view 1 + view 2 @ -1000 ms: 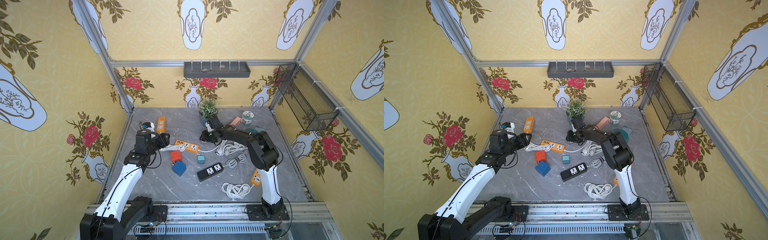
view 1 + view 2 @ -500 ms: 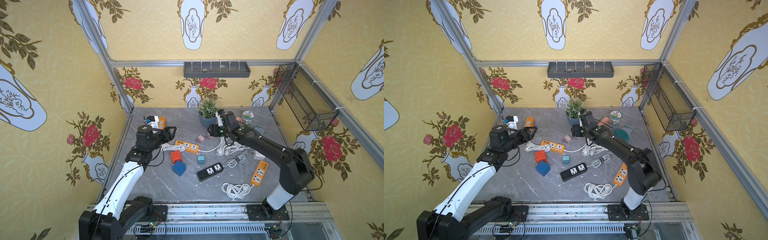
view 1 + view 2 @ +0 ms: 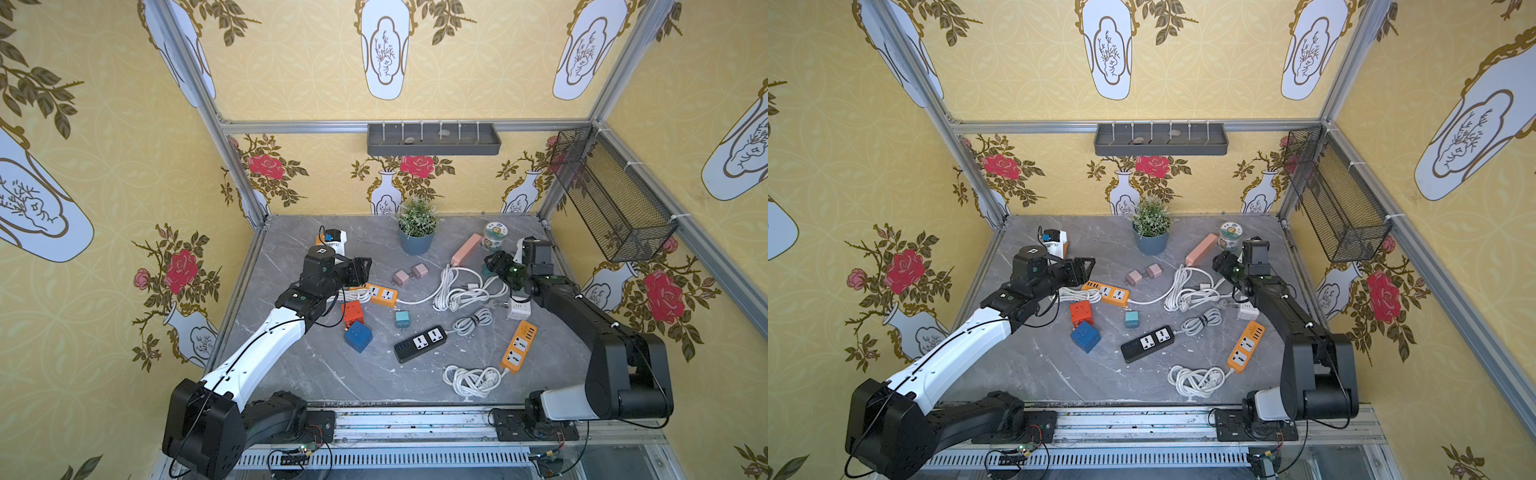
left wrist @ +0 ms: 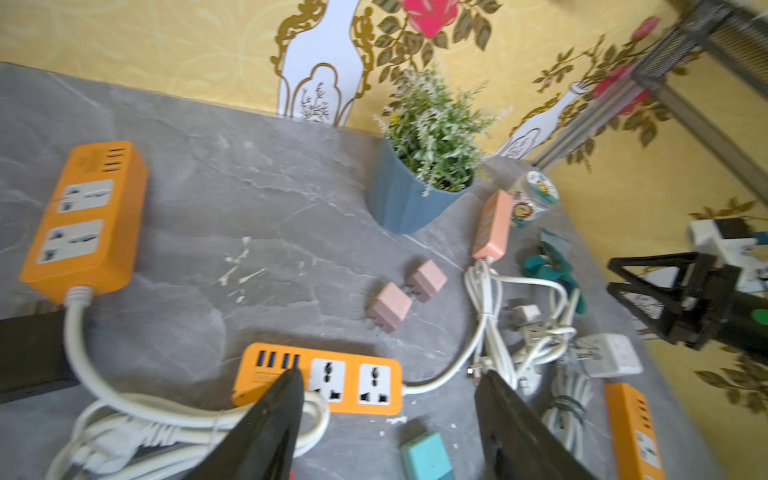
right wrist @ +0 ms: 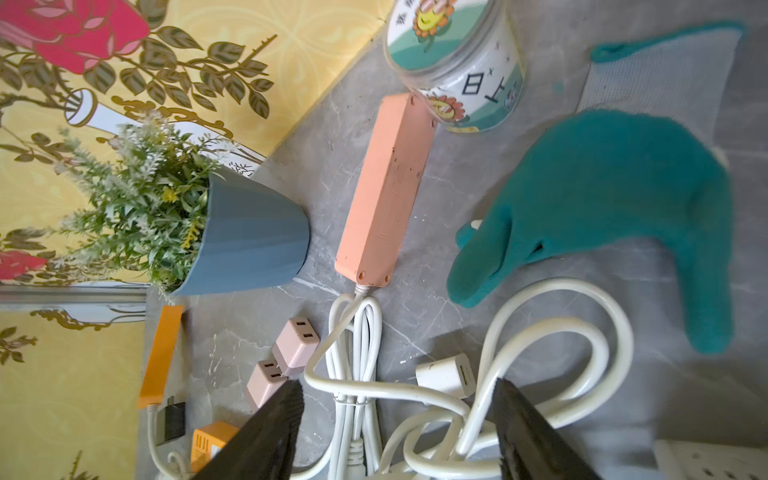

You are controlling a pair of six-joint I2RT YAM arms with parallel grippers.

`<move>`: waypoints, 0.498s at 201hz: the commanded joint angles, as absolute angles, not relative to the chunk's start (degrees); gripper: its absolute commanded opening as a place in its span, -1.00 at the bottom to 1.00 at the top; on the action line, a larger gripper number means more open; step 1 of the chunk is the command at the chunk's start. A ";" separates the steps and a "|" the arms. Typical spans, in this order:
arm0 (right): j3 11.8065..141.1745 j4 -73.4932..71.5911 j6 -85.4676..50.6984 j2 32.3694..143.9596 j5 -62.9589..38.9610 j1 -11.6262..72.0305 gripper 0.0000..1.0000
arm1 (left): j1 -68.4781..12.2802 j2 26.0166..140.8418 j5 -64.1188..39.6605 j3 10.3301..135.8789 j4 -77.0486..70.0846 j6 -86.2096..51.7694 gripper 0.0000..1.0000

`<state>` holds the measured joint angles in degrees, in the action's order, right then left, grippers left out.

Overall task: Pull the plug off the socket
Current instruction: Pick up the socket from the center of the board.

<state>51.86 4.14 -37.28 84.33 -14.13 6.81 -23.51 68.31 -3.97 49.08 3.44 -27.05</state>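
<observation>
The right gripper (image 3: 496, 264) has been drawing back from the green plant in its blue pot (image 3: 417, 239) toward the right wall, and the left gripper (image 3: 360, 268) has been spreading wider. Both are now standing open, holding nothing. Two pale pink cube plugs (image 3: 401, 276) are lying loose on the grey marble surface (image 3: 316, 374), just beyond the orange two-socket power strip (image 3: 376, 293) and apart from it. Yellow wallpaper with roses and vases (image 3: 124, 124) is enclosing the surface, with a grey plastic shelf (image 3: 432, 139) hanging on the back wall and a black wire basket (image 3: 611, 195) on the right.
</observation>
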 commanded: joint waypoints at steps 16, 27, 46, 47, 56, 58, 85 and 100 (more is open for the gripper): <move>61.44 6.91 -40.98 97.11 -16.67 7.03 0.52 | -21.60 69.50 12.05 48.15 8.37 -28.43 1.00; 65.75 9.54 -42.27 101.31 -13.47 7.66 0.53 | -20.05 69.65 10.20 47.56 8.06 -28.38 1.00; 76.22 18.08 -45.61 109.66 -6.32 9.44 0.55 | -18.14 69.85 7.42 47.11 7.16 -28.74 1.00; 77.04 18.53 -45.70 110.16 -6.02 9.55 0.55 | -18.08 69.91 7.36 47.11 7.09 -28.70 1.00; 83.07 23.27 -46.69 114.48 -3.54 10.51 0.55 | -17.84 70.06 6.95 47.11 6.63 -28.32 1.00; 84.38 24.12 -46.76 115.39 -3.11 10.73 0.55 | -17.77 70.16 6.83 47.15 6.53 -28.06 1.00; 100.11 32.67 -46.61 125.77 1.34 13.60 0.61 | -17.53 70.83 6.76 48.33 6.50 -25.73 1.00; 108.65 38.81 -47.78 131.29 2.87 14.22 0.62 | -17.19 71.20 6.93 48.84 6.50 -24.85 1.00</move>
